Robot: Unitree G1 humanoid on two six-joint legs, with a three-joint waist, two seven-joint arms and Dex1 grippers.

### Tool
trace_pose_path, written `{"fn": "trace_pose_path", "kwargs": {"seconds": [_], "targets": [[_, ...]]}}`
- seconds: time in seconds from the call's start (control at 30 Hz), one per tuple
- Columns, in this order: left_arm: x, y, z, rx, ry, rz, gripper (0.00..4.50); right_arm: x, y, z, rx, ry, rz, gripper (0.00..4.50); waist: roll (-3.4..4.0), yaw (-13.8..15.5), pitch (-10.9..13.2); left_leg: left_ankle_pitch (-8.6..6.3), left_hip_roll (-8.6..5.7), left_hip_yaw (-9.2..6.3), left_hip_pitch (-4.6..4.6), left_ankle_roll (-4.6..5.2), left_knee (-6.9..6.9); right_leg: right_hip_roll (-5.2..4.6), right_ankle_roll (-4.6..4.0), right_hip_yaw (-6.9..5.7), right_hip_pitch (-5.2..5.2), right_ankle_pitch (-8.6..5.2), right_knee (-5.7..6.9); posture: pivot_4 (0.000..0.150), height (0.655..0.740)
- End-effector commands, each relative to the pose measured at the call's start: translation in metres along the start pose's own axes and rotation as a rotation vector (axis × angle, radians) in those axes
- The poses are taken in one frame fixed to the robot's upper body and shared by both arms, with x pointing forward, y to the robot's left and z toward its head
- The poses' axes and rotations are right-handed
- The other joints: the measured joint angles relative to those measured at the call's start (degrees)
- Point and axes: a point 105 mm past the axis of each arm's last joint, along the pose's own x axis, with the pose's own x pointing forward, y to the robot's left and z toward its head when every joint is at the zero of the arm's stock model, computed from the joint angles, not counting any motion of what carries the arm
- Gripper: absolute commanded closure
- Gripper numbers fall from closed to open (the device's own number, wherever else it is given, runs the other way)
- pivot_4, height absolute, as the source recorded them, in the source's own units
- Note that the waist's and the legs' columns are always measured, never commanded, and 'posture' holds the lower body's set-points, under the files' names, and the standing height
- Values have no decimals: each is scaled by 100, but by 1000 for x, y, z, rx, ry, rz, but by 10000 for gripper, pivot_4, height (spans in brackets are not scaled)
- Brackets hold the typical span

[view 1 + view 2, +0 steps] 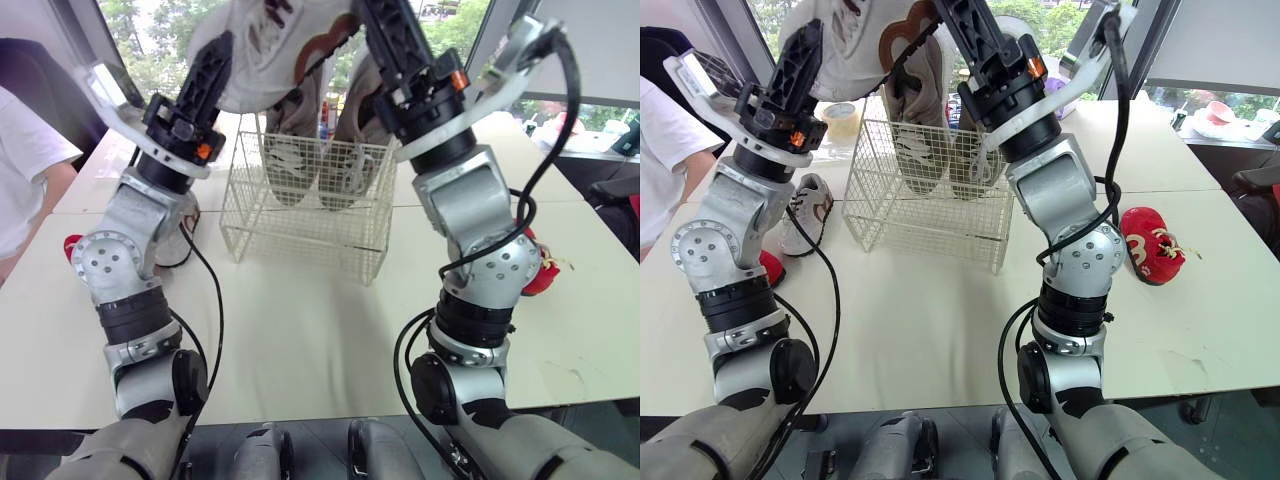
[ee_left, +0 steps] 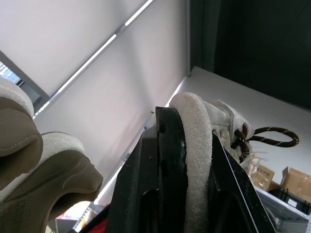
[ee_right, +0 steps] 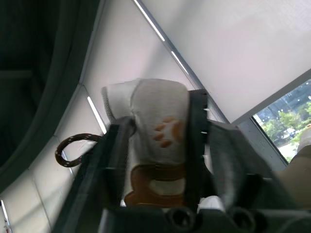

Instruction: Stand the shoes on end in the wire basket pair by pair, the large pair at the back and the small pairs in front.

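A small white shoe with brown trim is held high above the wire basket. Both grippers are on it. My left gripper is shut on its fleecy white edge. My right gripper is closing on the end marked with a paw print. Two large grey-white shoes stand on end at the back of the basket. The matching small white shoe lies on the table to the left of the basket.
One red shoe lies on the table at the right. Another red shoe lies at the left behind my left arm. A person in a white sleeve stands at the table's left edge.
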Motion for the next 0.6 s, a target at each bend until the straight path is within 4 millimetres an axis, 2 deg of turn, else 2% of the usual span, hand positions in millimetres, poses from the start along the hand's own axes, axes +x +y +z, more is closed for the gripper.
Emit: {"fn": "trace_pose_path", "kwargs": {"seconds": [0.03,0.07,0.1,0.17,0.33,0.37,0.47,0.57,0.6], "targets": [[8,-11,-14,26,81,-40,42188,7,18,-3,-35,15,58,37900,0,-1,0,0,0,0,0,0,0,0,0,0,0,0,0,1500,7400],[9,-12,-13,28,80,-44,42188,7,17,-4,-42,18,50,41672,0,-3,0,0,0,0,0,0,0,0,0,0,0,0,-1,1500,7400],[9,-12,-12,30,79,-46,42188,7,17,-5,-48,22,44,43429,0,-6,0,0,0,0,0,0,0,0,0,0,0,0,-1,1500,7400],[10,-13,-3,19,34,-52,42188,6,16,-7,-54,26,34,43429,0,-7,0,0,0,0,0,0,-1,0,0,0,0,0,-1,1500,7400],[10,-14,20,14,-58,-56,42188,2,17,-4,-76,-2,30,19212,0,-2,0,0,1,-1,0,0,-1,0,0,0,0,0,-3,1500,7400],[10,-14,24,15,-68,-57,42188,1,17,-4,-77,-7,29,13125,0,-4,0,0,1,-2,-1,1,-1,1,0,-1,0,0,-4,1500,7400],[11,-15,26,18,-68,-61,42188,0,16,-7,-72,-4,20,173,0,-8,0,-1,1,-2,-2,1,-3,1,0,-1,0,0,-7,1500,7400],[13,-17,25,19,-58,-68,42188,0,17,-10,-63,-6,16,173,0,-8,0,-1,1,-2,-2,1,-6,2,0,-1,0,0,-12,1500,7400],[14,-18,21,11,-45,-76,42188,-3,13,-4,-70,-13,8,173,0,-8,0,-1,2,-2,-3,1,-6,2,0,-1,0,0,-12,1500,7400]]}}
